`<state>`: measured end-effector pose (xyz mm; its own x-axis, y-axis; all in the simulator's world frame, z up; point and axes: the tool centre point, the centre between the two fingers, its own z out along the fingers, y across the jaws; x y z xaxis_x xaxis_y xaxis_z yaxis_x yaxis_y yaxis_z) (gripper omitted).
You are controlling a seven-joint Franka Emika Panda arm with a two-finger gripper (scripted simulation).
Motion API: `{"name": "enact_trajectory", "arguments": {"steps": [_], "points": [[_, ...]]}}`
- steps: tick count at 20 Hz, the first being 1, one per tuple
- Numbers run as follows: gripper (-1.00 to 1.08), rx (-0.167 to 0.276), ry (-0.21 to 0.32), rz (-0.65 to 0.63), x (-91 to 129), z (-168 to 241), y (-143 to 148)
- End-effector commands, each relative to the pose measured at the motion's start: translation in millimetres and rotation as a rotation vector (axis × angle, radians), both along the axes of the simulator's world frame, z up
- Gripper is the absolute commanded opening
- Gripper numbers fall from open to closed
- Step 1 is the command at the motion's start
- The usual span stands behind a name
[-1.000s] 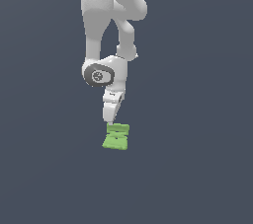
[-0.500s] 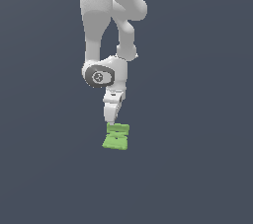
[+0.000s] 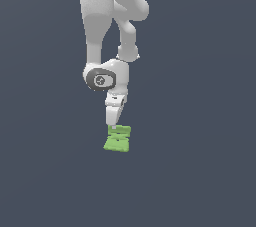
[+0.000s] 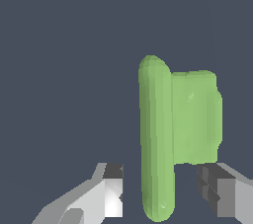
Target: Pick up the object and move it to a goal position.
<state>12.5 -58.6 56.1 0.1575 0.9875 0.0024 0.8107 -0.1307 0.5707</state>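
Note:
The object (image 3: 118, 138) is a small light-green flat blocky piece with ridges, lying on the dark grey floor. My gripper (image 3: 114, 125) hangs right above its far edge, pointing down. In the wrist view the object (image 4: 175, 134) shows as a long rounded ridge with a flat slab beside it. My gripper (image 4: 160, 193) is open, with one fingertip (image 4: 112, 191) on one side of the ridge's end and the other fingertip (image 4: 217, 191) on the other side. The fingers do not touch the object.
The white arm (image 3: 107, 36) rises from the gripper to the exterior view's top. The dark grey floor (image 3: 200, 161) spreads around the object on all sides.
The gripper has come down slightly toward the object. The object has not moved.

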Motion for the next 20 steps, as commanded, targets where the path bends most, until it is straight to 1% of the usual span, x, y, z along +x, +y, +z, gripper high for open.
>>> {"name": "enact_trajectory", "arguments": {"steps": [1, 9, 10, 20], "points": [[0.28, 0.002, 0.0, 0.0, 4, -7, 0], [0.28, 0.003, 0.0, 0.0, 12, -18, -1], [-1.0, 0.003, 0.0, 0.0, 12, -18, -1], [-1.0, 0.003, 0.0, 0.0, 12, -18, -1]]}}
